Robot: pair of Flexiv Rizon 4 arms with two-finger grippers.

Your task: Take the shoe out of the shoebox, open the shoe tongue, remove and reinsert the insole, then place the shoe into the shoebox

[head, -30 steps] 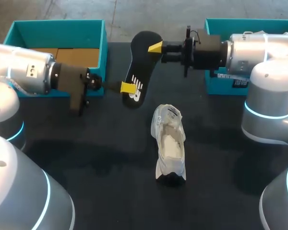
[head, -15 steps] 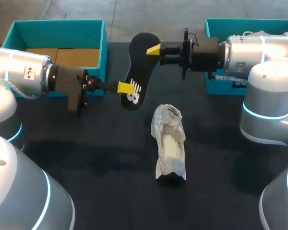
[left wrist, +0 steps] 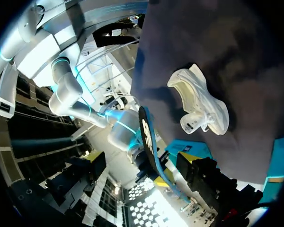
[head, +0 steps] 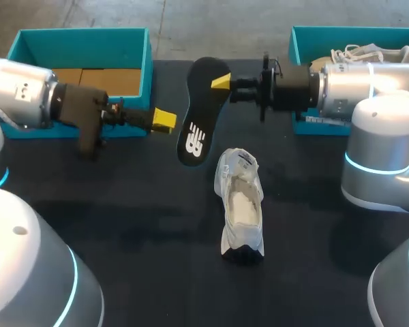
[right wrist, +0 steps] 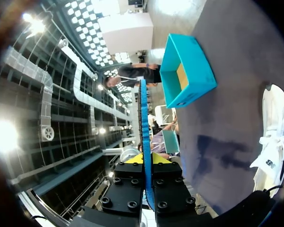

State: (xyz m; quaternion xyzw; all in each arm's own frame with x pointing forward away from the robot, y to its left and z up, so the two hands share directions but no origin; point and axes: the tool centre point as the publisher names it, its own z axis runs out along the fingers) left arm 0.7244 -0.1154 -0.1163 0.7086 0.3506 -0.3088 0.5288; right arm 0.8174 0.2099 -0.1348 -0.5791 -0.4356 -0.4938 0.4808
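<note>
The right gripper (head: 221, 82) pinches the insole (head: 198, 116) tight, out of the shoe (head: 240, 204). The left gripper (head: 163, 120) beside it holds nothing, and it is fully open. Next, the insole should slide back into the shoe.

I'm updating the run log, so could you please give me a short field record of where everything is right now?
insole: black, held above the table
right gripper: shut on one end of the insole
left gripper: open, beside the insole, not touching it
shoe: white, on the table, apart from both grippers
left shoebox: no shoe visible
right shoebox: holds a second shoe
</note>
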